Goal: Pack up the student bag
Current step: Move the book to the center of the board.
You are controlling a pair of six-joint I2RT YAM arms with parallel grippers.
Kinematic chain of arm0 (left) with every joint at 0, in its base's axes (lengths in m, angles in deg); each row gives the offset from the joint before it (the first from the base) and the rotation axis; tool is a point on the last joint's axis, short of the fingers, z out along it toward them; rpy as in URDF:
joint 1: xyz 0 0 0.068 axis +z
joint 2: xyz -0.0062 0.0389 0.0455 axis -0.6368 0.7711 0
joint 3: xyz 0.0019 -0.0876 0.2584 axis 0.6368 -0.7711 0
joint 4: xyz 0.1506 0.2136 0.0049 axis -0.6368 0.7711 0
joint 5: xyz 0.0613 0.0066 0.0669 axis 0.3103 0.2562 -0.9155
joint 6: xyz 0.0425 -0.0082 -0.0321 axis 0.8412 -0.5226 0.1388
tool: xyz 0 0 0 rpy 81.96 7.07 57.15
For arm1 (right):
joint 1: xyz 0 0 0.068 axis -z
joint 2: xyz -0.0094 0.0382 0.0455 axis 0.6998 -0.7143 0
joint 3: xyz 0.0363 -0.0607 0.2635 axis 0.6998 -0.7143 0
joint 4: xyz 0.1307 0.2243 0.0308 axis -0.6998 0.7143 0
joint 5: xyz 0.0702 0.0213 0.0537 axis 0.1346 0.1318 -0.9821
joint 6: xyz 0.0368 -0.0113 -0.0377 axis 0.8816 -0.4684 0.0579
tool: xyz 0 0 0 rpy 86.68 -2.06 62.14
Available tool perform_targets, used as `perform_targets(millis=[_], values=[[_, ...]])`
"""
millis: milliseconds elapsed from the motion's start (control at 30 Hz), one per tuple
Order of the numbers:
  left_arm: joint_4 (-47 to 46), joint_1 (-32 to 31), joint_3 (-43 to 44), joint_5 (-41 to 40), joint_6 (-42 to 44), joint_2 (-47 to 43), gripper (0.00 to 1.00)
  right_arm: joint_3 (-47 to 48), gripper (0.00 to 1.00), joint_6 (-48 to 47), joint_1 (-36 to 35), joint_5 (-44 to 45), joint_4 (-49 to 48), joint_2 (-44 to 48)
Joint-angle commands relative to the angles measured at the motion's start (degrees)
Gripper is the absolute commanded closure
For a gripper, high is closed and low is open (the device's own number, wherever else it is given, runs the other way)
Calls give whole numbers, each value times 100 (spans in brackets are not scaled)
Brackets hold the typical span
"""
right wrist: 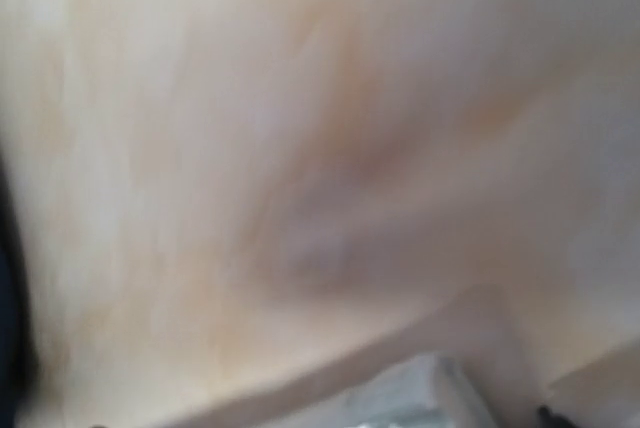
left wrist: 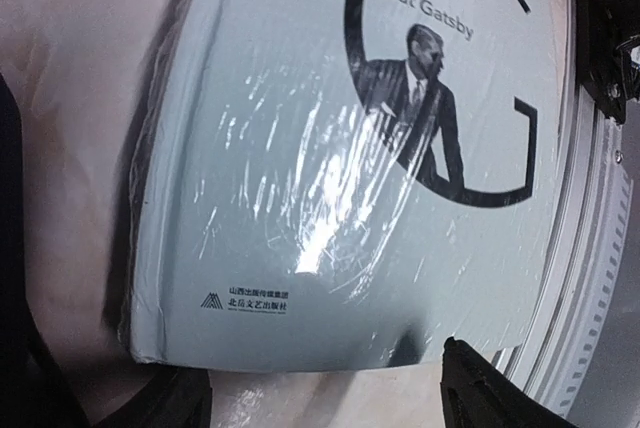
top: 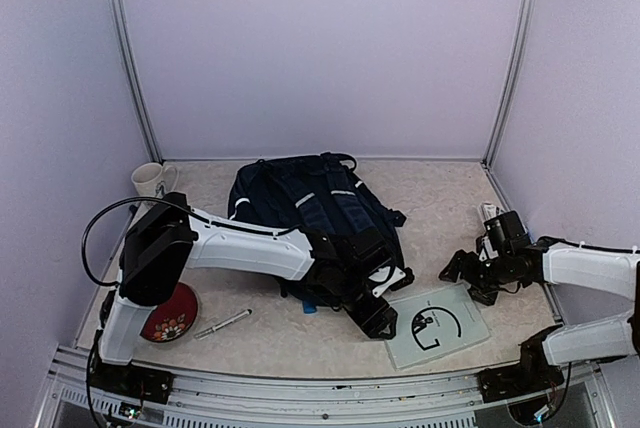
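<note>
top view: you see the student bag (top: 310, 210), a soft navy fabric pack with pale stripe trim. it lies slumped and flat at the middle of the mottled beige worktop (top: 440, 203), and the left arm crosses its near edge. just beside the bag, toward the near right, a thin rectangular book (top: 437, 326) lies flat, pale grey-blue with a black circular motif.

left wrist view: the cover is sealed in glossy, wrinkled film that catches the light. it bears the title "the great gatsby" and a man's figure in a dark suit. the left fingers (left wrist: 490, 398), matte black and wedge-shaped, stand wide apart at the book's lower edge and grip nothing.

the right fingers (top: 455, 268) hover at the far edge of the book, spread, with nothing between them. your right wrist view is too blurred to add detail.

at the left you find a cream ceramic mug (top: 150, 180), a round red patterned bowl (top: 172, 320) and a slim metallic pen (top: 222, 324).
</note>
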Motion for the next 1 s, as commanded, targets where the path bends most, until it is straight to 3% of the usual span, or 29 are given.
perform_targets(millis=[0, 133, 333, 533, 600, 800, 967], values=[[-377, 66, -73, 139, -164, -134, 23, 9, 10, 471, -471, -1051, 545, 197], [-438, 45, -136, 103, -177, -180, 23, 367, 6, -276, -471, -935, 1409, 222], [-520, 299, 459, 51, -342, 37, 22, 172, 8, -466, -647, -1437, 1598, 63], [-660, 559, 1139, 25, -427, 303, 22, 379, 11, -304, -954, -2327, 655, 276], [-685, 669, 1173, -35, -416, 233, 22, 523, 11, -393, -1005, -2116, 738, 380], [-398, 762, 625, -477, -282, -318, 22, 571, 10, -655, -1007, -1045, 2096, 355], [-258, 546, -421, -444, -277, -826, 27, 250, 10, -515, -1007, -1031, 2410, 673]])
